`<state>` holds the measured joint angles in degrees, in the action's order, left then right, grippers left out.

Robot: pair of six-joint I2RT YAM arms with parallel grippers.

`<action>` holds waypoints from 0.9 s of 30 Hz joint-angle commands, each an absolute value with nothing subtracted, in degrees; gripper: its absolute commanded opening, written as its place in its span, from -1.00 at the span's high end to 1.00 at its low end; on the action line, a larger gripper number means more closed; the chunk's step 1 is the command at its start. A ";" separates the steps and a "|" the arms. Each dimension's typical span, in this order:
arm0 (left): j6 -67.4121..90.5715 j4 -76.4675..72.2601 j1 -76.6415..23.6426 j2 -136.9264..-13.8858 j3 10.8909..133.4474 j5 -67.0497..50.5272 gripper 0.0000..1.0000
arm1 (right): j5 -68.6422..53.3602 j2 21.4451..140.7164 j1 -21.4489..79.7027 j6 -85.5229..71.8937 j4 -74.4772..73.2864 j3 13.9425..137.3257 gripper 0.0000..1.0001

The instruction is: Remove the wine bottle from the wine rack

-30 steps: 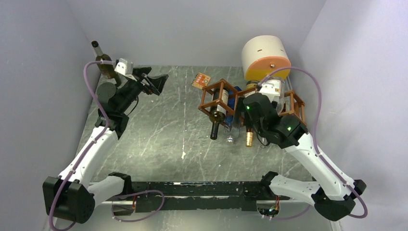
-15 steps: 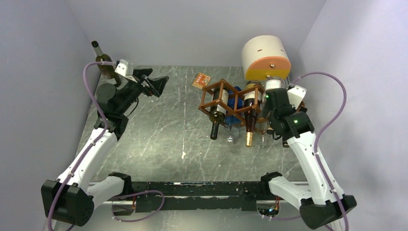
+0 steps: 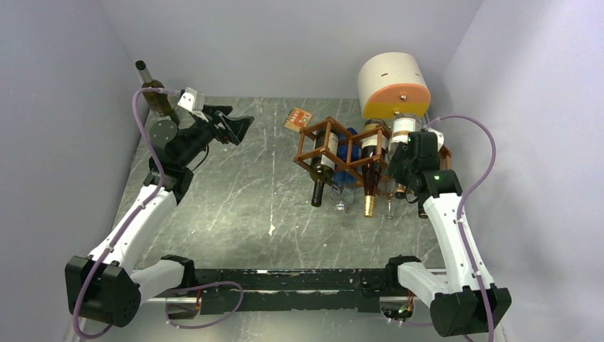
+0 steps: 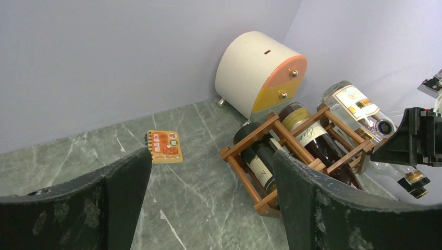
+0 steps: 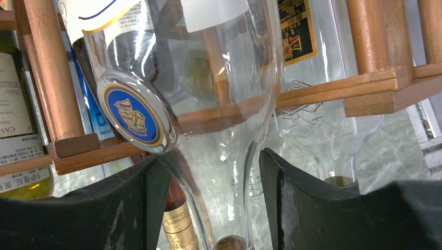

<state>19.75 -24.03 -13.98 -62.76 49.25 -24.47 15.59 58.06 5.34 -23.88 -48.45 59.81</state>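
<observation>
White arm links [image 3: 135, 228], black joints [image 3: 100, 292], purple cables [image 3: 136, 110], green LED [image 3: 435, 173], black pincer fingers [image 4: 120, 198]

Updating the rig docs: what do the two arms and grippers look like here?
The left arm and right arm match: white tapered links, black joint housings, black bases. A purple cable loops along each. The left gripper and right gripper are black, with two broad matte fingers, slightly scuffed. Green lights glow on the right arm.
</observation>
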 commanded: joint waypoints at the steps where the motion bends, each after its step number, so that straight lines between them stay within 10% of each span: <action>1: 19.51 -23.52 -14.44 -63.56 50.96 -25.41 -0.78 | 11.65 56.60 3.23 -21.35 -44.41 57.90 -0.29; 13: 19.07 -23.97 -14.42 -65.12 50.64 -25.75 -0.77 | 7.45 57.10 0.76 -21.20 -42.77 55.33 -0.48; 27: 18.06 -23.47 -14.41 -64.95 50.64 -24.87 -0.78 | 4.02 52.50 0.09 -23.61 -41.03 55.63 0.39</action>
